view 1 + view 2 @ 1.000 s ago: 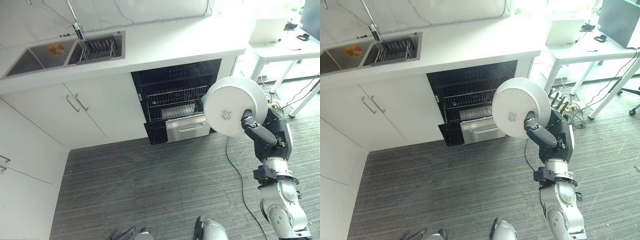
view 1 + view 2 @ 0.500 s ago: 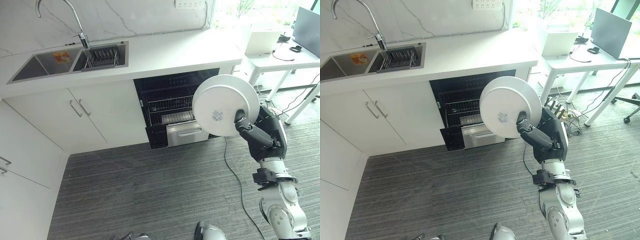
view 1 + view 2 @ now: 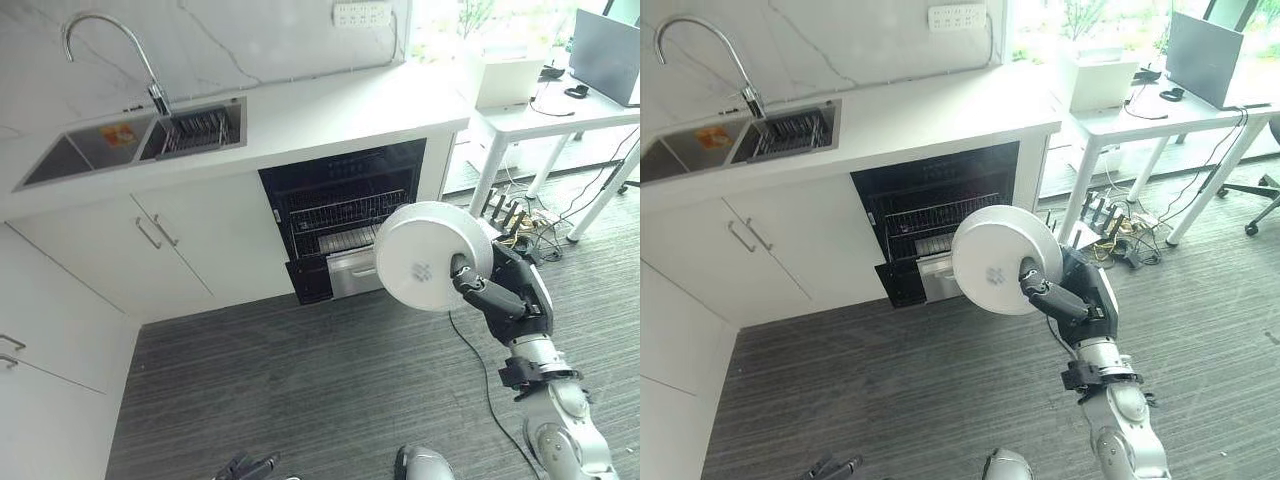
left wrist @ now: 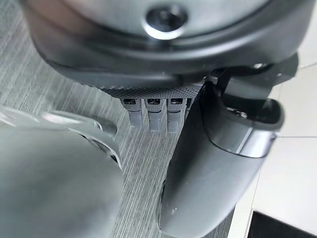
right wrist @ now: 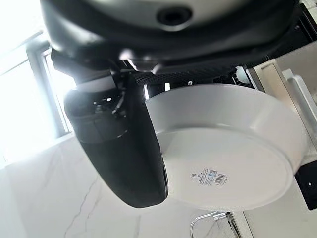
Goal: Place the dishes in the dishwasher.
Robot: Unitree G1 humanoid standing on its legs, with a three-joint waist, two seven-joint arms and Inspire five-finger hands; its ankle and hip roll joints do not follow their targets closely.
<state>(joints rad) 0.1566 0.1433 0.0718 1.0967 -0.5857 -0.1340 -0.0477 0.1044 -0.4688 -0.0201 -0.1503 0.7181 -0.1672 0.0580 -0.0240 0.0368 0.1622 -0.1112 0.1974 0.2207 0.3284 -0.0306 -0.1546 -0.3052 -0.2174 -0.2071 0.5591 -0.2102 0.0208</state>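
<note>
My right hand (image 3: 500, 293) is shut on a round white plate (image 3: 430, 255), held upright by its edge with the underside and its small label facing me. In the right wrist view the thumb (image 5: 124, 148) lies across the plate's (image 5: 223, 148) underside. The plate hangs in the air in front of the open dishwasher (image 3: 345, 200), just to the right of its opening. Inside is a wire rack (image 3: 340, 210), with a steel lower panel (image 3: 352, 275) below it. My left hand (image 4: 208, 163) hangs by my side over the floor, relaxed and holding nothing.
A white counter (image 3: 330, 105) runs over the dishwasher, with a double sink (image 3: 135, 145) and tall faucet (image 3: 110, 40) to the left. White cabinets (image 3: 190, 230) stand left of the opening. A white desk (image 3: 560, 105) and floor cables (image 3: 515, 215) are on the right.
The whole view has shifted as the head moved. My right hand has lowered the plate and carried it farther from my head, toward the dishwasher front. The grip is unchanged.
</note>
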